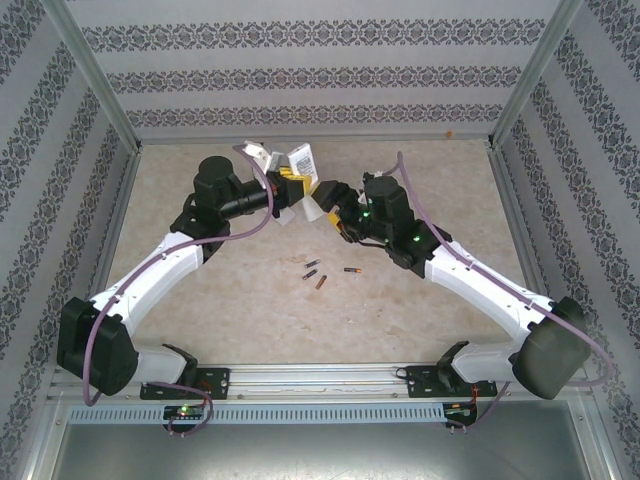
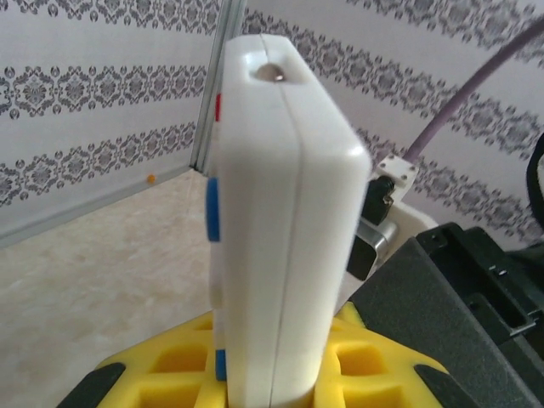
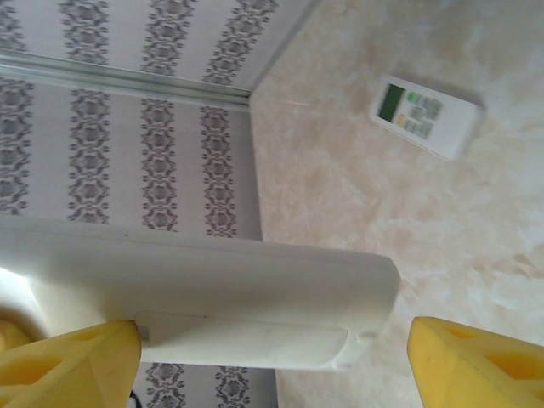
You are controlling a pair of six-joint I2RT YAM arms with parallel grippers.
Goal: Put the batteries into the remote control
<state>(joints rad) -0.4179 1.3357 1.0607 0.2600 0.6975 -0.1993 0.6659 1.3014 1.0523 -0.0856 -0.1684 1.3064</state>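
Note:
A white remote control (image 2: pixel 280 212) with blue side buttons stands upright between the yellow fingers (image 2: pixel 374 357) of my left gripper (image 2: pixel 272 378), which is shut on it. In the top view the left gripper (image 1: pixel 290 190) holds this remote (image 1: pixel 310 207) above the middle back of the table. My right gripper (image 1: pixel 335 212) meets it from the right. Its yellow fingers (image 3: pixel 72 365) stand wide open on either side of the remote's end (image 3: pixel 255 306), where the battery cover shows. Four batteries (image 1: pixel 320 275) lie loose on the table in front of both grippers.
A second white remote (image 3: pixel 425 115) with a small green display lies flat on the table (image 1: pixel 250 300) beneath the left gripper. Patterned walls enclose the table on three sides.

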